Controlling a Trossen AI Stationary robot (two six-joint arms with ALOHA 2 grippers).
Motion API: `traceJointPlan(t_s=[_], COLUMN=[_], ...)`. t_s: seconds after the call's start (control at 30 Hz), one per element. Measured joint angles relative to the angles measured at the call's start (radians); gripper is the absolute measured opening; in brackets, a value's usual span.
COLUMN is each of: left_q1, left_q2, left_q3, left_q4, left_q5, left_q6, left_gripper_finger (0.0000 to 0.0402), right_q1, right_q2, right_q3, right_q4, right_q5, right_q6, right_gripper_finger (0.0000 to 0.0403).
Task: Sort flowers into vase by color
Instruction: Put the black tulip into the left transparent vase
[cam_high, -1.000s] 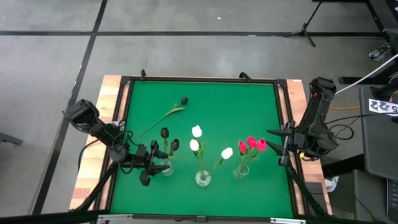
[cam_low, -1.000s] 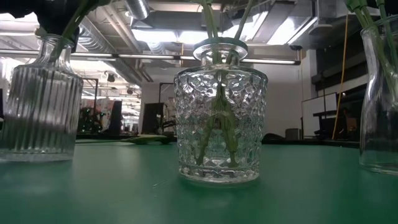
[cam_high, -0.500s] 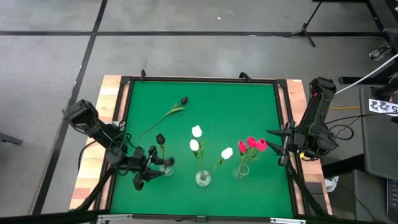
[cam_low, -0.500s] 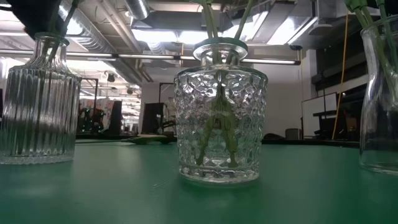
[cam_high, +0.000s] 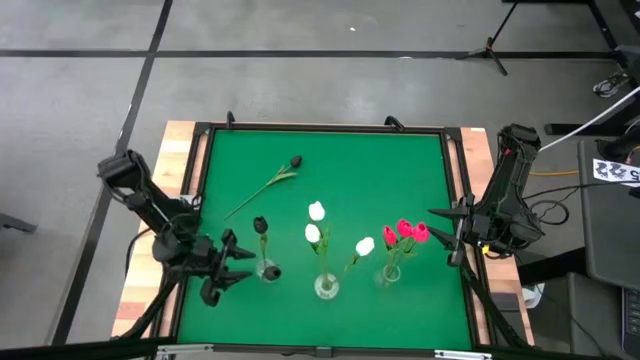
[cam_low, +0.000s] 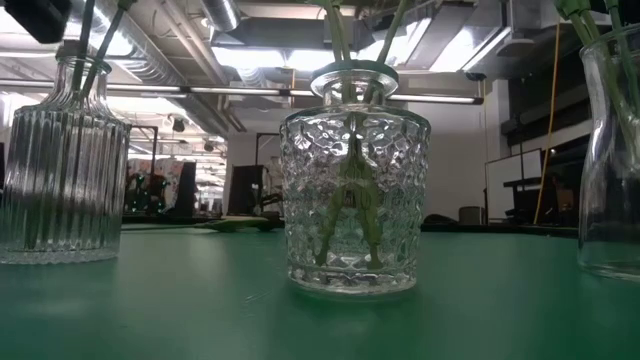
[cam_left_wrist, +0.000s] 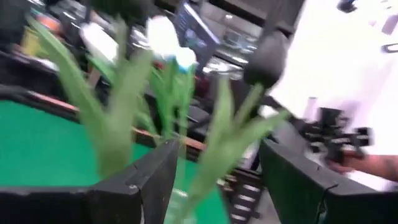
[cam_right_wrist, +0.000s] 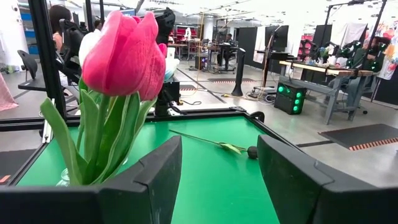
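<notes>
Reaching in from the near left corner, the left arm (cam_high: 150, 205) runs folded along the table's left edge, its elbow high near the wooden border and its forearm angled down toward the front. The left gripper (cam_high: 236, 266) points across the green table (cam_high: 360, 170) at the ribbed vase (cam_low: 62, 170), its fingers spread wide with nothing between them; it sits just beside that vase, not touching it. From its wrist camera the two dark fingers (cam_left_wrist: 134, 186) frame blurred green stems and a dark bud.

Two black tulips (cam_high: 261, 226) stand in the ribbed vase at the front left. The diamond-cut vase (cam_low: 353, 180) in the middle holds the white tulips (cam_high: 316, 211), and the smooth vase (cam_high: 386, 275) at the right holds the red-pink tulips (cam_high: 405, 230), with one white bud (cam_high: 366, 245) leaning between those two vases. One more black tulip (cam_high: 270, 184) lies flat on the mat, well apart from the vases, toward the far left, its bud pointing to the far side.

The right arm (cam_high: 505, 195) waits upright at the table's right edge. The right gripper (cam_high: 452, 230) hangs over the border just beside the red-pink blooms, its fingers parted and empty, and a pink head (cam_right_wrist: 124, 53) fills only the left part of its wrist view.
</notes>
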Motion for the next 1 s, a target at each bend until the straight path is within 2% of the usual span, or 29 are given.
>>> traceJointPlan(t_s=[0.1,0.23,0.27,0.33,0.57,0.63,0.7,0.87,0.93,1.0], left_q1=[-0.036,-0.038,-0.037,-0.008,0.169,0.228,0.305,0.549,0.626,0.696], left_q2=[-0.044,-0.084,-0.095,-0.119,-0.187,-0.214,-0.247,-0.277,-0.275,-0.275], left_q3=[0.000,-0.003,-0.013,-0.052,-0.272,-0.268,-0.267,-0.241,-0.218,-0.180], left_q4=[-0.011,-0.016,-0.016,-0.014,-0.033,-0.125,-0.217,-0.592,-0.723,-0.817], left_q5=[-0.183,-0.564,-0.596,-0.587,-0.572,-0.506,-0.345,0.091,0.245,0.330], left_q6=[0.100,0.199,0.239,0.255,-0.074,-0.087,-0.129,-0.560,-0.661,-0.688], left_gripper_finger=[0.0224,0.0224,0.0224,0.0224,0.0223,0.0223,0.0223,0.0210,0.0202,0.0193], right_q1=[0.000,0.000,0.000,0.000,0.000,0.000,0.000,0.000,0.000,0.000], right_q2=[0.000,0.000,0.000,0.000,0.000,0.000,0.000,0.000,0.000,0.000], right_q3=[0.000,0.000,0.000,0.000,0.000,0.000,0.000,0.000,0.000,0.000], right_q4=[0.000,0.000,0.000,0.000,-0.002,-0.004,-0.002,-0.001,-0.001,0.000], right_q5=[0.000,0.006,0.010,0.013,0.054,0.054,0.057,0.072,0.072,0.072], right_q6=[0.000,0.000,0.000,0.000,0.000,0.000,0.000,0.000,0.000,0.001], right_gripper_finger=[0.0209,0.0209,0.0209,0.0209,0.0209,0.0209,0.0209,0.0209,0.0209,0.0209])
